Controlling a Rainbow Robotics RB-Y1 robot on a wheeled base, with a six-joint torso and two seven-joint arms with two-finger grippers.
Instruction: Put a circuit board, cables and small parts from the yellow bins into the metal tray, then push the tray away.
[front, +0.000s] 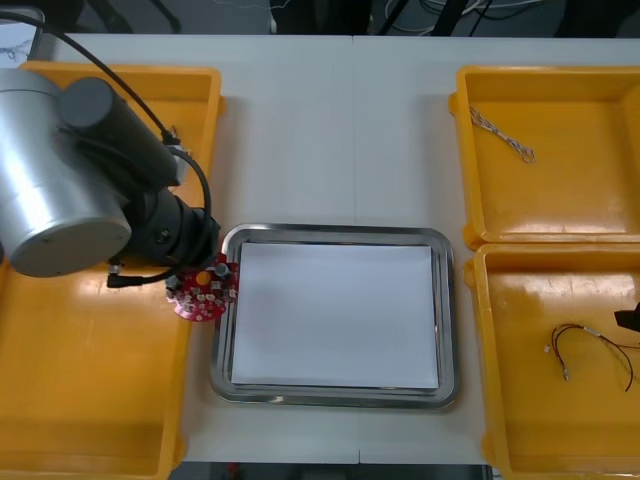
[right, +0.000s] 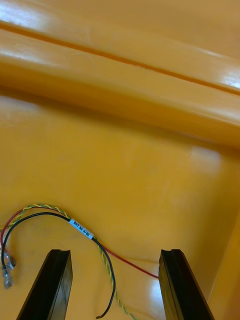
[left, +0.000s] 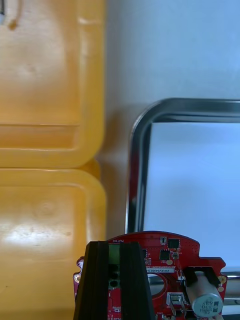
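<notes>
A round red circuit board (front: 203, 292) hangs over the gap between the near left yellow bin (front: 80, 400) and the metal tray's left rim (front: 222, 330). My left gripper (front: 196, 270) is shut on it; in the left wrist view the two fingers (left: 97, 280) clamp a green part on the board's face beside the tray rim (left: 136, 165). The tray is white inside. My right gripper (right: 116, 287) stands open low in the near right bin, its fingers (right: 54, 285) on either side of a red and yellow cable (right: 80, 230). That cable (front: 590, 348) lies on the bin's floor.
A twisted cable (front: 503, 135) lies in the far right yellow bin (front: 550, 200). The left arm's big grey body (front: 60, 190) covers much of the far left bin (front: 200, 90). Bare table lies beyond the tray.
</notes>
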